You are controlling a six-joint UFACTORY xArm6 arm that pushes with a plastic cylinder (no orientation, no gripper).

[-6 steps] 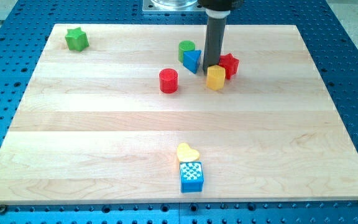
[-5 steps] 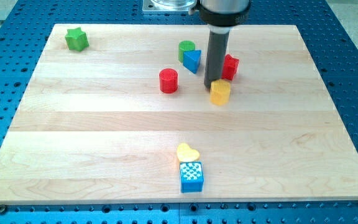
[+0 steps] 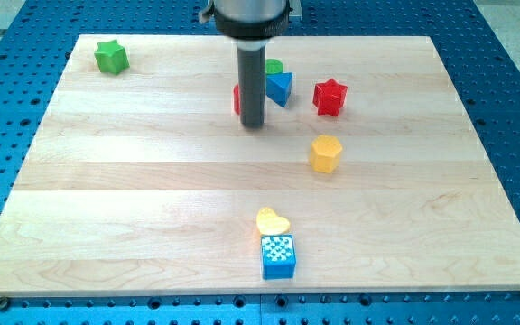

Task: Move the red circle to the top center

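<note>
The rod is standing upright over the upper middle of the wooden board, and my tip sits right in front of the red circle, hiding most of it (only a thin red sliver peeks out on the rod's left). There are no jaws on this arm, just the bare rod end, so nothing is clamped. Whether the tip is touching the red circle, I cannot tell from here.

Just to the view's right of the rod sit the blue triangle and, behind it, the green block, partly covered. Further right is the red star. Below that lies the yellow hexagon, on its own.

Down near the bottom edge, the yellow heart touches the blue cube. Far top left: the green star.
</note>
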